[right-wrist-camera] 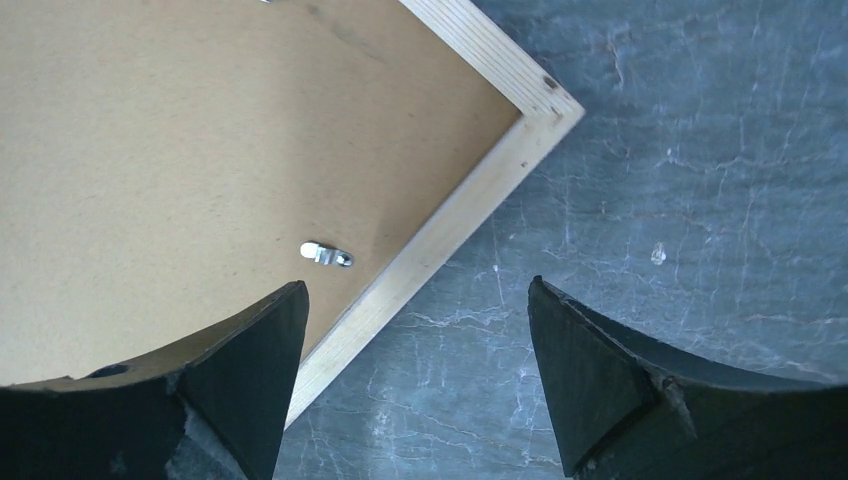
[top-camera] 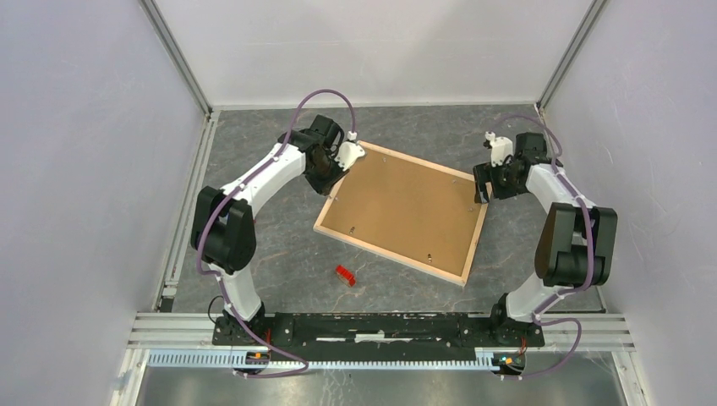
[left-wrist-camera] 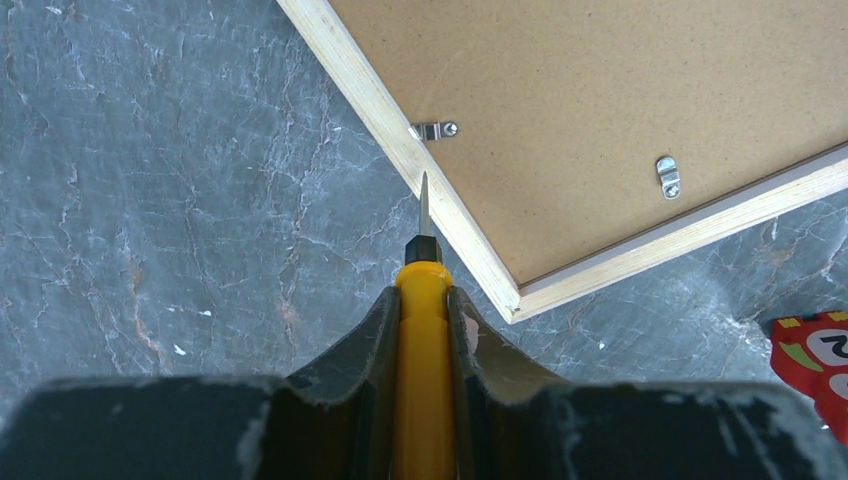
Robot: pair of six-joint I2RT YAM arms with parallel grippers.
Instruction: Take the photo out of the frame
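Observation:
The frame [top-camera: 389, 255] lies face down on the table, its pale wood edges [left-wrist-camera: 400, 150] around a brown backing board [top-camera: 404, 207]. The photo is hidden under that board. My left gripper [left-wrist-camera: 423, 295] is shut on a yellow screwdriver [left-wrist-camera: 423, 340]. The screwdriver's metal tip [left-wrist-camera: 424, 200] rests at the frame's left edge, just below a small metal tab [left-wrist-camera: 434, 130]. My right gripper [right-wrist-camera: 417, 290] stands open over the frame's right edge [right-wrist-camera: 450, 225], holding nothing. One finger is above the board, the other above the table, and another tab [right-wrist-camera: 327, 254] lies just ahead.
A small red object [top-camera: 345, 275] lies on the grey marbled table near the frame's near edge. A further tab [left-wrist-camera: 668, 176] sits on the backing board. White walls close in the table on three sides.

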